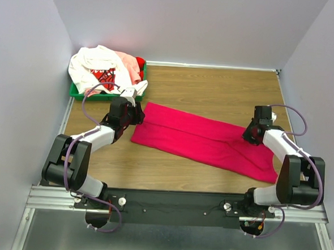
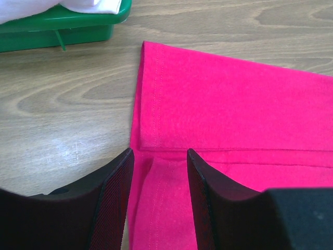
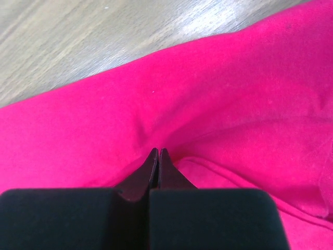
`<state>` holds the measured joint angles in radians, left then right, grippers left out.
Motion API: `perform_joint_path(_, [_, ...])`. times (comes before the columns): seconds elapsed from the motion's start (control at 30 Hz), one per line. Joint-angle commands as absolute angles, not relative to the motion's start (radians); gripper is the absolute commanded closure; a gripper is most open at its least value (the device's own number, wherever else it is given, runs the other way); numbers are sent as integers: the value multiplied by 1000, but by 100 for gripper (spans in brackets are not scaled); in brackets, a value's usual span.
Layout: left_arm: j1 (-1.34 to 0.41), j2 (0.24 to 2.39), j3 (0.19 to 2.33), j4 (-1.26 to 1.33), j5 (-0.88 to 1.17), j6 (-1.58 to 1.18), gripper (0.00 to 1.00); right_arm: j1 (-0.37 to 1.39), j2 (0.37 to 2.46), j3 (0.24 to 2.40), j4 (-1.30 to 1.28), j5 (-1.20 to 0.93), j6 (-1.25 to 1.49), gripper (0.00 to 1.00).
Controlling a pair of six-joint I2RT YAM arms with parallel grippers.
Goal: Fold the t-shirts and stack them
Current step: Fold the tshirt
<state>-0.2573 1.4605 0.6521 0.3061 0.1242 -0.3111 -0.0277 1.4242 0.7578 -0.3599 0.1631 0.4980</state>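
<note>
The magenta-red t-shirt (image 1: pixel 206 140) lies folded into a long strip across the table. My left gripper (image 1: pixel 134 116) is open and low over its left end, the fingers straddling the hemmed edge (image 2: pixel 158 151). My right gripper (image 1: pixel 250 134) is shut over the right part of the strip, and the cloth (image 3: pixel 218 94) puckers around its closed tips (image 3: pixel 157 150). The white t-shirt with a red graphic (image 1: pixel 97 67), the pale pink t-shirt (image 1: pixel 127 61) and the red t-shirt (image 1: pixel 140 63) lie heaped in the green tray (image 1: pixel 78 91).
The green tray stands at the back left corner, just beyond my left gripper, and its corner shows in the left wrist view (image 2: pixel 62 23). Grey walls enclose the wooden table (image 1: pixel 214 88) on three sides.
</note>
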Motion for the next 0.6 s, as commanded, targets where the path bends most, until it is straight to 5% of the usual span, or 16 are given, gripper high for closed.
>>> perform_joint_path(0.0, [-261,1456,647,325,138,-301,47,-11,1368,742,-408,143,497,100])
perform_joint_path(0.57, [-261,1459,647,321,156,-301,48,264,1304,732,-523,222,649,100])
